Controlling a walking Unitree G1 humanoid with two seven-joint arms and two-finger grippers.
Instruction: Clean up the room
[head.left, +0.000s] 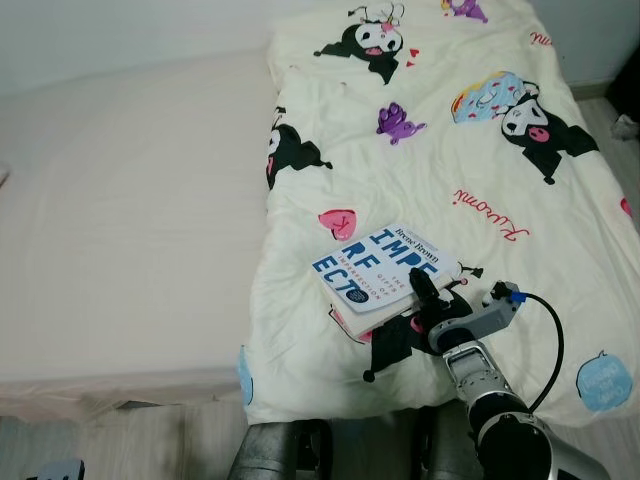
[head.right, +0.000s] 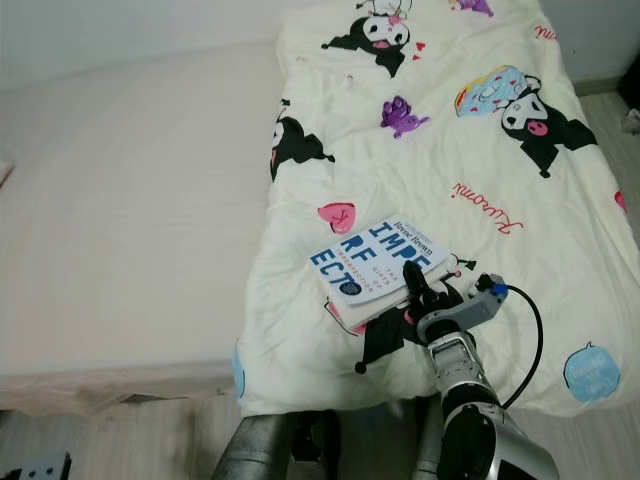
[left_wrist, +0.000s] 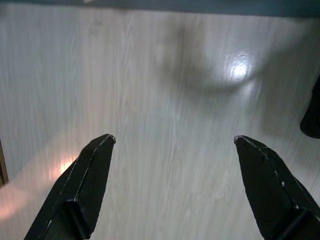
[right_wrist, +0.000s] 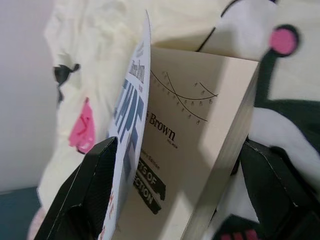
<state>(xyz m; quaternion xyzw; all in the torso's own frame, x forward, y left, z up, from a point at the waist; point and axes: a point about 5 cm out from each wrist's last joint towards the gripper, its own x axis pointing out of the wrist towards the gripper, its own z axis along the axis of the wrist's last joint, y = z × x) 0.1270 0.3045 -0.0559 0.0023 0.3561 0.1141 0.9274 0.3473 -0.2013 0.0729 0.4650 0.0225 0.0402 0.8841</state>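
A bare mattress lies left of a cartoon-print duvet. The left gripper hangs spread over floor. On the duvet's near edge, a book (cover lifting) sits between the right gripper's spread jaws, long axis running away diagonally.

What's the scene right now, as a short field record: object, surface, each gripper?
object: white paperback book with blue lettering, front cover lifted off the pages
surface: cream cartoon-print duvet on the bed, near its front edge
right gripper: open, black fingers either side of the book
left gripper: open, idle over pale wood-look floor
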